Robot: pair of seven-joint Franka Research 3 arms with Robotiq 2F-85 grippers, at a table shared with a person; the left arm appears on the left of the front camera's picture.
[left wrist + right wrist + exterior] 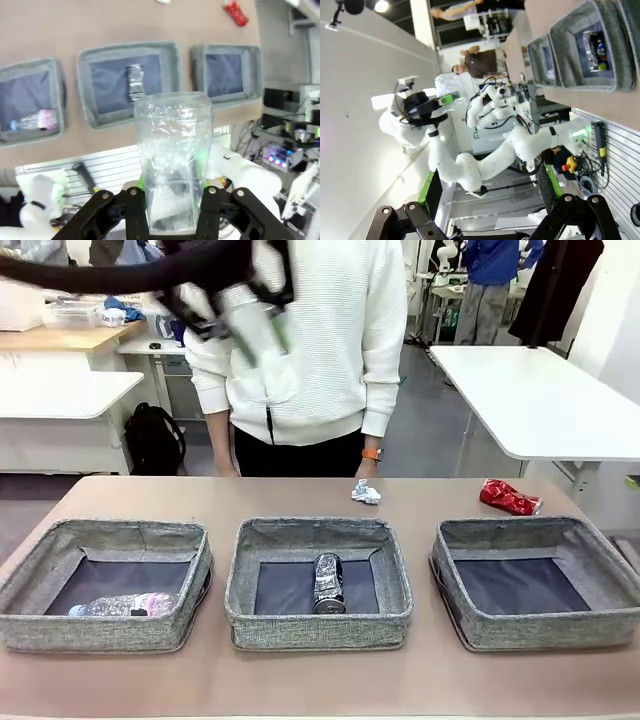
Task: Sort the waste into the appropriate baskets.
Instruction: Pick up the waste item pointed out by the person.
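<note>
Three baskets sit in a row on the surface (300, 680) in the front view. The left basket (100, 540) holds the clear bottle (125, 605), and the middle basket (318, 532) holds the crushed dark can (328, 583). The right basket (530, 532) has the red can (509, 497) lying on the surface just behind it. The paper wad (366, 492) lies behind the middle basket, near the person (320, 340). The left arm (100, 275), blurred, stretches in high from the left, in front of the person's chest, with the clear cup (255, 335) at its end.

From the left wrist view, the left claw (172, 192) looks down on the baskets from well above, its fingers pinching the cup by its sides.

From the right wrist view, the right claw (489, 192) is rolled sideways, spread wide and holding nothing.
</note>
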